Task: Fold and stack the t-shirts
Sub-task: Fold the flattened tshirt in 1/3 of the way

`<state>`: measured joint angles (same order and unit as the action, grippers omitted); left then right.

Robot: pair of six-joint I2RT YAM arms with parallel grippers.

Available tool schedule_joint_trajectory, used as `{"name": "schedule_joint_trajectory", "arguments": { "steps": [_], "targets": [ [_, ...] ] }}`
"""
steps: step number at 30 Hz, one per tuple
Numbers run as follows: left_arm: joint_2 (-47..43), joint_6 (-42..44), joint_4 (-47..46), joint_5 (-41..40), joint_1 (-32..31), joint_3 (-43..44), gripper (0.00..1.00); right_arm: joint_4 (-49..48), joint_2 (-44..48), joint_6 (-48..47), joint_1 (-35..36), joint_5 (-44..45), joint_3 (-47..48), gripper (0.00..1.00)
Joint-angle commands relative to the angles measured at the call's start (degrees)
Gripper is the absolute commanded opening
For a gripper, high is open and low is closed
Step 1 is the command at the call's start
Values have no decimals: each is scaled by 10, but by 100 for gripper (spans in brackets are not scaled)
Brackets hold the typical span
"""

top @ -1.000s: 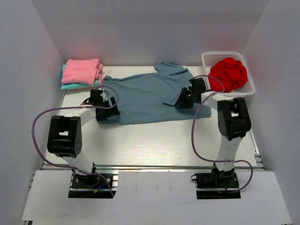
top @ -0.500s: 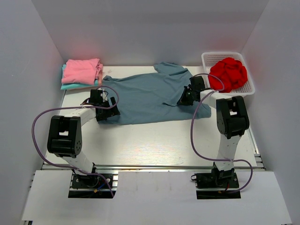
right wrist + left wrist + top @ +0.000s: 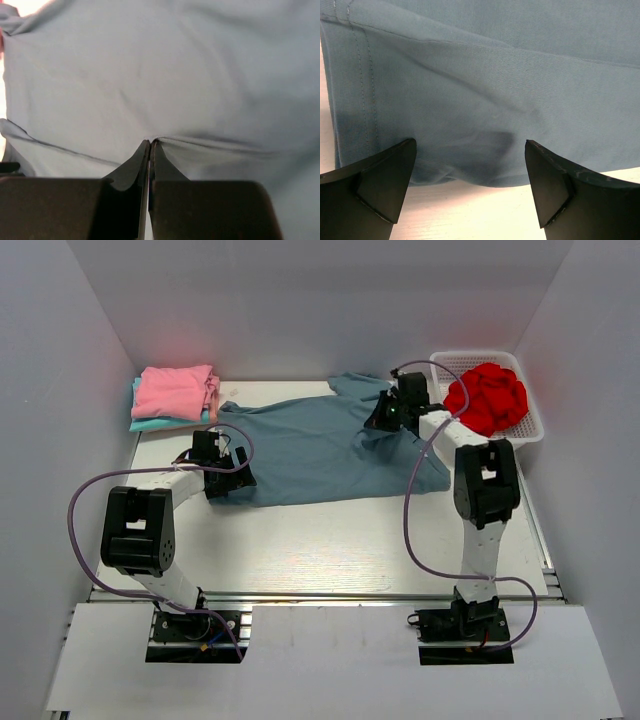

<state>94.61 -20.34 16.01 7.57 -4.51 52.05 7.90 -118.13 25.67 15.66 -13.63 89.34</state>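
The dusty blue-grey t-shirt (image 3: 300, 450) lies spread across the back half of the table. My right gripper (image 3: 380, 420) is shut on a pinched fold of the blue-grey t-shirt (image 3: 160, 75) near its right side and holds that part raised. My left gripper (image 3: 232, 480) is open at the shirt's near-left hem, with the hem edge (image 3: 465, 175) lying between its fingertips (image 3: 395, 170). A folded pink t-shirt (image 3: 178, 390) lies on a folded teal t-shirt (image 3: 150, 424) at the back left. A crumpled bright red t-shirt (image 3: 488, 396) lies in the basket.
A white plastic mesh basket (image 3: 530, 426) stands at the back right, close to my right arm. White walls enclose the table on three sides. Purple cables loop beside both arms.
My right gripper has moved toward the back and a little left, drawing the pinched part of the blue-grey t-shirt's right side with it. The left gripper has not moved.
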Motion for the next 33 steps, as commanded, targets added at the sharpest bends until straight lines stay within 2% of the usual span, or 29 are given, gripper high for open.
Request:
{"name": "schedule_joint_trajectory", "arguments": {
  "steps": [1, 3, 4, 5, 7, 10, 11, 12, 13, 14, 19, 25, 29, 33],
  "targets": [
    [10, 8, 36, -14, 1, 1, 100, -16, -66, -38, 15, -27, 84, 0],
    [16, 8, 36, -14, 1, 6, 100, -9, -131, -64, 25, -44, 159, 0],
    [22, 8, 36, -14, 1, 6, 100, -3, -149, -75, 27, -53, 228, 0],
    [22, 8, 36, -14, 1, 11, 100, -6, -192, -96, 38, -57, 249, 0],
    [27, 8, 36, -14, 1, 11, 100, 13, -220, -119, 41, -59, 334, 2],
    [27, 8, 41, -14, 1, 16, 100, 38, -246, -158, 49, -35, 358, 55],
    [27, 8, 47, -14, 1, 16, 100, 40, -232, -162, 52, -20, 342, 80],
    [27, 8, 47, -14, 1, 16, 100, 33, -206, -166, 52, -11, 327, 90],
    [20, 8, 47, -14, 1, 16, 100, 26, -171, -168, 52, -4, 255, 90],
    [20, 8, 47, -14, 1, 16, 100, -2, -153, -170, 52, 13, 228, 90],
    [1, 8, 53, -20, 1, 16, 100, -17, -7, -140, 47, 79, 52, 90],
    [-16, 3, 58, -32, 1, 16, 100, 20, 94, -50, 29, 207, -91, 90],
    [-21, 3, 68, -43, 1, 16, 100, 43, 138, -16, -5, 220, -160, 90],
    [-21, -2, 68, -49, 1, 11, 100, 69, 138, 4, -44, 186, -210, 90]
  ]
}}
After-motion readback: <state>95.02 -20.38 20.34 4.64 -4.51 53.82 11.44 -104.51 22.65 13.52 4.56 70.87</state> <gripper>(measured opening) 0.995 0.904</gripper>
